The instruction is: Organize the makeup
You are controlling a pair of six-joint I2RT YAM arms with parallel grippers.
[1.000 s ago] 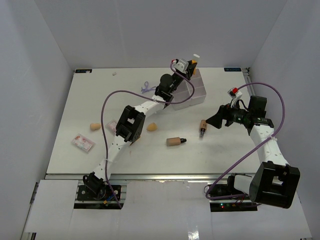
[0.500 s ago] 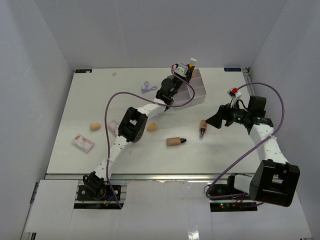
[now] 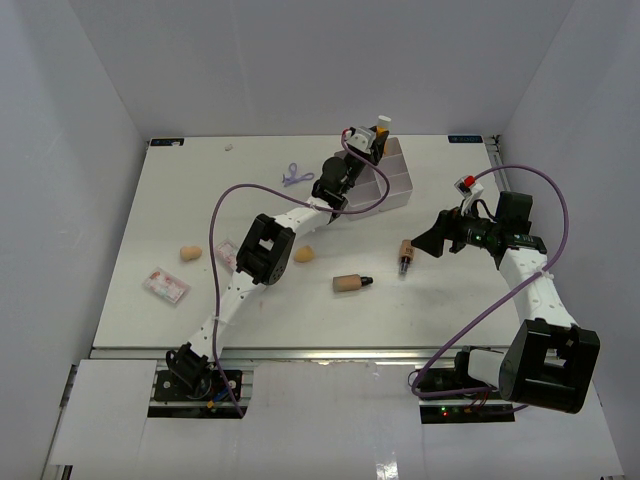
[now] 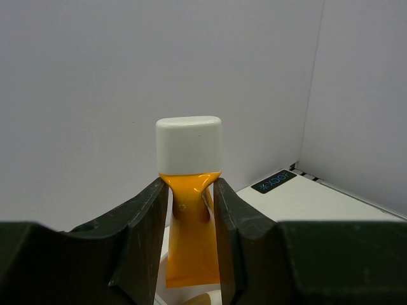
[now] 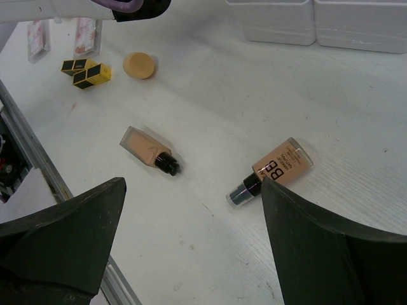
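Beige comes first on the white table (image 3: 470, 180). A beige dark-capped bottle (image 3: 352, 283) lies on its side near the middle, and a second beige bottle (image 3: 405, 252) lies just in front of the right gripper (image 3: 420, 238). That gripper's jaws stand wide and empty, aimed at the second bottle, and it has not shifted in the last second.

Out to the left lie a flat clear pinkish packet (image 3: 165, 285) and a peach teardrop sponge (image 3: 190, 253). The right wrist view adds a pair of black-and-gold lipsticks (image 5: 86, 71). Farther back sits a lilac clip (image 3: 292, 176).

The change is at the far end. A second ago the left gripper (image 3: 372, 135) held the orange white-capped tube (image 4: 189, 143) higher, above the white compartmented box (image 3: 400, 185). Now it has come down, and the tube stands cap up at the box's back corner. I cannot tell which compartment it is entering. In the left wrist view the narrow jaws touch the tube's neck on both sides just under the cap. How firmly they press is not clear.

By my reading the tube is all but delivered, and letting go and lifting clear comes next. Everything else is still loose on the table, except a tan item already in the box.
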